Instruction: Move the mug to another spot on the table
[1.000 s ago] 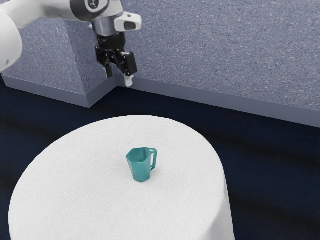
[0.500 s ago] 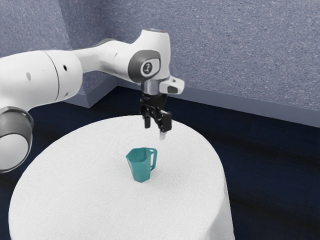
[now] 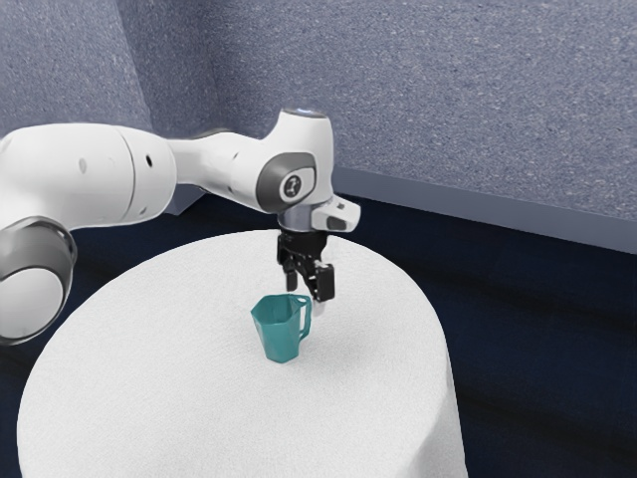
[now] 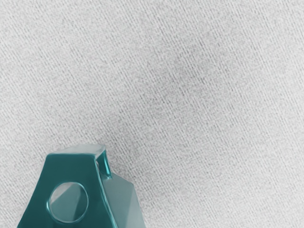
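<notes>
A teal mug with faceted sides stands upright near the middle of the round white table, its handle pointing to the exterior view's right. My black gripper hangs open just above the mug's handle side, fingers pointing down, nothing between them. In the wrist view the mug lies just under my hand, seen from above with its handle loop facing the camera.
The table's curved edge drops off at the exterior view's right onto a dark floor. Blue-grey walls stand behind. White cloth surrounds the mug on all sides.
My arm has swung from high at the upper left down over the table. The gripper has dropped close to the mug's handle. The mug has stayed put.
</notes>
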You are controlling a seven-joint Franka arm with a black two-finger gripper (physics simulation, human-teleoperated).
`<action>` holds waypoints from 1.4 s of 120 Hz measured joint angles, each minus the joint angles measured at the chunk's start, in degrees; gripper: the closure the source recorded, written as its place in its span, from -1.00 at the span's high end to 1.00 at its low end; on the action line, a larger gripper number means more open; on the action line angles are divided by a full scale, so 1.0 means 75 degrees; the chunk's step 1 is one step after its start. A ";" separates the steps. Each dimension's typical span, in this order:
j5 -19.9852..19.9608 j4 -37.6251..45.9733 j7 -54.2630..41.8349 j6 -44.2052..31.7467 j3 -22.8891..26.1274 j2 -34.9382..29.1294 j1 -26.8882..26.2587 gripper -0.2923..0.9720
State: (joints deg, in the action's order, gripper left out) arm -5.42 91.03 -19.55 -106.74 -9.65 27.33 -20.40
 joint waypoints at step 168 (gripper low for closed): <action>-0.0092 0.1084 -0.1440 -0.1856 -0.0273 0.0102 0.0001 0.54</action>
State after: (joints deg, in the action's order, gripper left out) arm -6.11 99.16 -30.35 -120.66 -11.69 28.09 -20.39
